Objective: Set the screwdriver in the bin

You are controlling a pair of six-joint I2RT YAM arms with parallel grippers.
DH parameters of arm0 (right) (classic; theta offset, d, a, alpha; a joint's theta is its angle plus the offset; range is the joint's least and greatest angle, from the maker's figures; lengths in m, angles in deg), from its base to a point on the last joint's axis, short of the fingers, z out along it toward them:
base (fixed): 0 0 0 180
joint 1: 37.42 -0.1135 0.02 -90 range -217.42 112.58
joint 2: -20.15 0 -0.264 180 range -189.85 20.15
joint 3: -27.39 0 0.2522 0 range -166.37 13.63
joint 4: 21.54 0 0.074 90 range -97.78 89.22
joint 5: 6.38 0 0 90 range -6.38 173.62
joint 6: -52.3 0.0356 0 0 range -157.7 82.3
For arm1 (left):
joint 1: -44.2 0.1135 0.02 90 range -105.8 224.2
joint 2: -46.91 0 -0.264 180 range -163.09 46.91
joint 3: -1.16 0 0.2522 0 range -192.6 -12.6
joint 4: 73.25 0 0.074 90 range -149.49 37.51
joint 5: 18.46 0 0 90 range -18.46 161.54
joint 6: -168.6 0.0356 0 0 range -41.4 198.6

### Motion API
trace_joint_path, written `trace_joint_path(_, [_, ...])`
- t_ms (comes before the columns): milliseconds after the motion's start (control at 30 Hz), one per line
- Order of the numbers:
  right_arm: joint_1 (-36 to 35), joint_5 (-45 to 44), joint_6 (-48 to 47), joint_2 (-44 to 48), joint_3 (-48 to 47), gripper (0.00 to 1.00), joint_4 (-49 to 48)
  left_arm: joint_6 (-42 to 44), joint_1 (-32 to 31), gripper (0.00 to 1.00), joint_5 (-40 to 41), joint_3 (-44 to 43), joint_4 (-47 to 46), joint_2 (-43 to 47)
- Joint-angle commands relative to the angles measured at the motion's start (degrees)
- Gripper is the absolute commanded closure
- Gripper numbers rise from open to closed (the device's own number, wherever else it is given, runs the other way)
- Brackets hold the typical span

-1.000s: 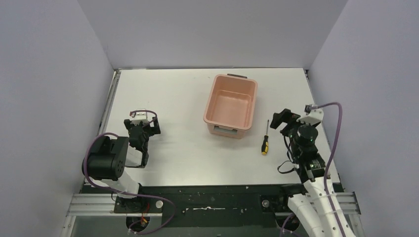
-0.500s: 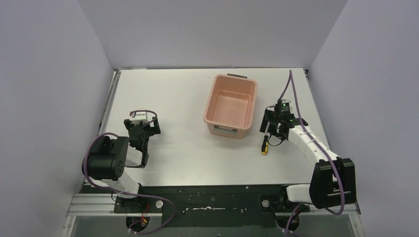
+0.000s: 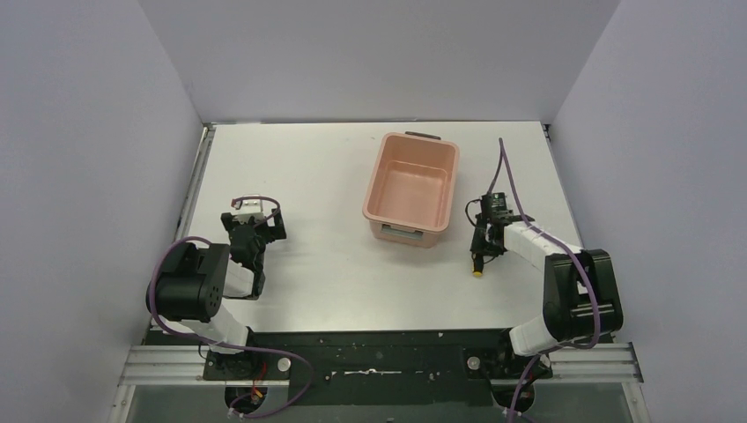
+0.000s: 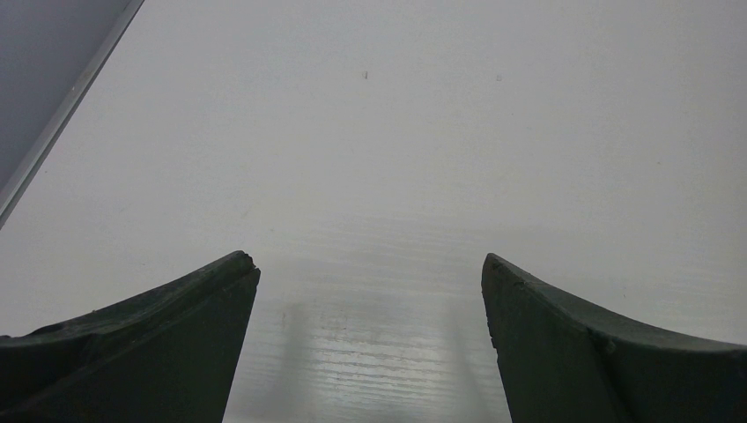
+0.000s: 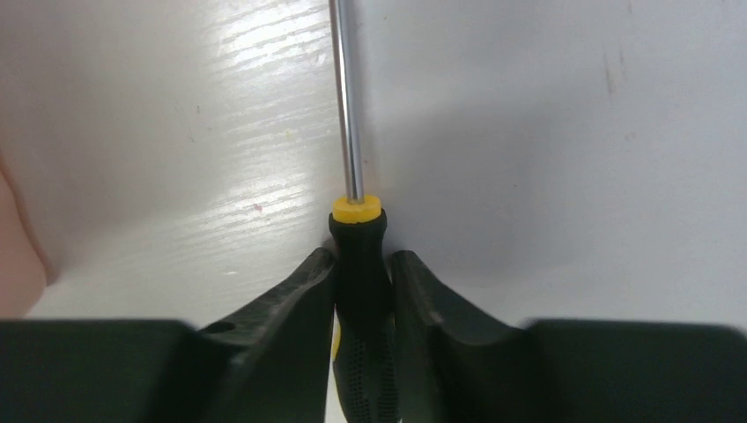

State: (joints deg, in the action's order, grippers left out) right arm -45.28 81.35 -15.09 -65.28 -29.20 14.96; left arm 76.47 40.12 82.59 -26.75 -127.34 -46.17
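A: Entry one, the screwdriver. Where is it listed?

B: Screwdriver (image 5: 359, 242): recorded held in the right fingers, outside the bin (image 3: 414, 189), near the tub's near right corner but apart from it. The thin shaft is pointed toward the far edge and the yellow butt is turned toward the arm bases. A yellow collar is noted where the shaft meets the black handle.

A: Entry two, the bin?

B: Salmon-pink, rectangular, with rounded corners and a grey clip on each short end. It is set upright, right of the tabletop's middle, with one short end turned toward the arms.

A: Entry three, the right fingers?

B: Right fingers (image 5: 299, 300): clenched on the black handle, one pressed to each side just behind the collar. The arm is stretched low across the tabletop, and a purple cable (image 3: 506, 176) is looped above it.

A: Entry four, the left fingers?

B: Left fingers (image 4: 176, 326): spread wide, with nothing gripped. They are held over bare tabletop at the left side, well apart from the bin. Whether the tips touch the surface cannot be told.
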Motion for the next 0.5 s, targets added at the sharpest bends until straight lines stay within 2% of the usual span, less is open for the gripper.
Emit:
trace_joint_path(0, [0.2, 0.2, -0.5, -2.1, -3.2, 1.0, 1.0, 0.4, -0.1, 0.03, -0.6, -0.4, -1.4, 0.7])
trace_joint_path(133, [0.2, -2.7, -2.1, 0.1, -12.5, 1.0, 11.4, 0.4, -0.1, 0.03, -0.6, -0.5, -1.4, 0.7])
trace_joint_path(333, [0.2, -4.8, -2.9, 1.0, -32.4, 1.0, 28.3, 0.4, -0.1, 0.03, -0.5, -0.4, -1.4, 0.7])
trace_joint_path(467, [-0.3, -3.7, -1.3, 1.8, -44.0, 1.0, 32.6, 0.5, -0.1, 0.03, -0.6, -0.4, -1.5, 0.7])
